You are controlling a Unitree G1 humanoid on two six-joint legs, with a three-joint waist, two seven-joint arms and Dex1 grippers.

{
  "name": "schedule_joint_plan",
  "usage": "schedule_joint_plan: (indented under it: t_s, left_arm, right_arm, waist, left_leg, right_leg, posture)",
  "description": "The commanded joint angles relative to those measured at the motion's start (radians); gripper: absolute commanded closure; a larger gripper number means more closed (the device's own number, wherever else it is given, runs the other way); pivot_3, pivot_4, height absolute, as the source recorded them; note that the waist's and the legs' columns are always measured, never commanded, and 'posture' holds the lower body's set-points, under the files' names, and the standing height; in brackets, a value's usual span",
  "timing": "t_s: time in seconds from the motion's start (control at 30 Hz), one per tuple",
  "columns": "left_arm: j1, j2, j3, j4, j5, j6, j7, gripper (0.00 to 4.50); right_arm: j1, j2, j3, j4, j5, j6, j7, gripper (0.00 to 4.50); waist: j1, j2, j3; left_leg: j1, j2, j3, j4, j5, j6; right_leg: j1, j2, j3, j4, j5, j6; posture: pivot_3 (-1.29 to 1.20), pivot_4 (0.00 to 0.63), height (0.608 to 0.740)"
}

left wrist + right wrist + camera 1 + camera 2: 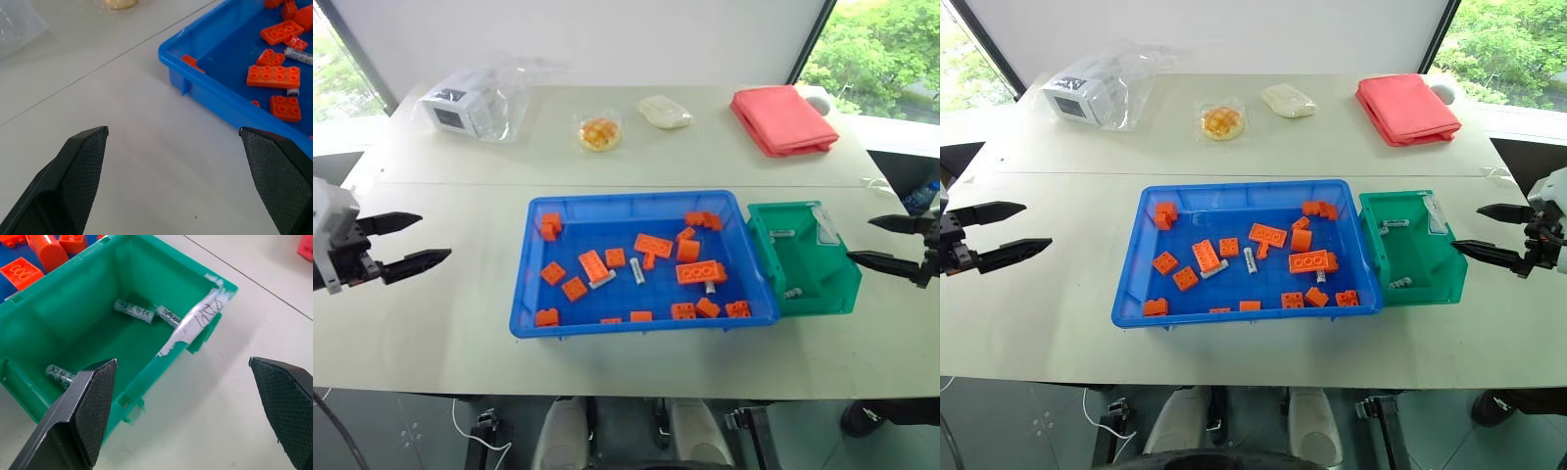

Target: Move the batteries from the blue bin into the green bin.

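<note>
Just ahead of right gripper [183, 396] (spread, empty): green bin [146, 269] holding three batteries [133, 310]. Between grippers, blue bin [636, 323], about three left. Left gripper [173, 142] spread, empty.

Blue bin [215, 93] cut off by the frame edge in left wrist view, far side out of shot; green bin [73, 318] also clipped at the edge in right wrist view. Writing on its white label [203, 318] too scrawled to read, print on the batteries [134, 311] too small. Left-side pkg in clear plastic bag [470, 100] partly veiled by glare; blue bottle [920, 196] at right edge mostly cut off.
</note>
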Motion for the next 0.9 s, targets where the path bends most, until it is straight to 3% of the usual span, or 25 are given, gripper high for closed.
schedule_joint_plan:
  t_s: [0.03,0.2,0.37,0.5,0.67,0.9]
  left_arm:
    - [-0.005,-0.007,0.018,-0.063,-0.028,0.019,0.010,0.00]
    - [0.015,-0.016,0.000,-0.163,-0.058,0.063,-0.001,0.00]
    - [-0.029,0.007,-0.054,-0.284,-0.142,0.134,-0.043,0.00]
    - [-0.063,0.021,-0.119,-0.369,-0.176,0.152,-0.076,0.00]
    - [-0.069,0.035,-0.189,-0.438,-0.182,0.141,-0.127,0.00]
    - [-0.071,0.024,-0.225,-0.430,-0.155,0.116,-0.122,0.00]
  right_arm:
    - [-0.035,-0.030,-0.009,0.002,-0.009,-0.019,0.003,0.06]
    - [-0.132,-0.033,0.023,-0.017,-0.018,-0.016,0.007,0.06]
    - [-0.275,0.029,0.139,-0.201,0.004,0.050,0.056,0.06]
    - [-0.377,0.150,0.267,-0.362,0.000,0.134,0.035,0.06]
    - [-0.389,0.341,0.440,-0.581,0.015,0.243,0.002,0.06]
    - [-0.439,0.576,0.614,-0.542,-0.064,0.330,-0.109,0.06]
  waist:
    - [0.000,0.000,0.000]
    - [-0.006,0.000,0.000]
    - [-0.006,0.000,0.000]
    - [-0.006,0.000,0.000]
    - [0.003,0.000,0.000]
    - [0.001,0.000,0.000]
  left_leg:
    - [0.000,0.000,0.000,0.000,0.000,0.000]
    - [0.000,0.000,0.000,0.000,0.000,0.000]
    - [0.001,0.000,0.000,0.000,0.000,0.000]
    - [0.001,0.001,0.000,0.000,0.000,0.000]
    - [-0.001,0.000,-0.001,0.000,0.000,0.000]
    - [-0.001,0.000,-0.001,0.003,0.000,0.000]
  right_leg:
    - [0.000,0.000,0.000,0.000,0.000,0.000]
    - [0.000,0.001,0.000,0.001,0.000,0.000]
    - [0.000,0.001,0.001,0.001,0.000,0.000]
    - [0.000,0.002,0.001,0.001,0.000,0.000]
    - [-0.001,0.002,0.000,0.002,0.001,0.001]
    - [0.000,0.002,0.000,0.002,0.000,0.000]
  posture:
    - [0.00,0.150,0.734]
    - [0.00,0.150,0.734]
    - [0.00,0.150,0.734]
    - [0.00,0.150,0.734]
    - [0.00,0.150,0.734]
    - [0.00,0.150,0.734]
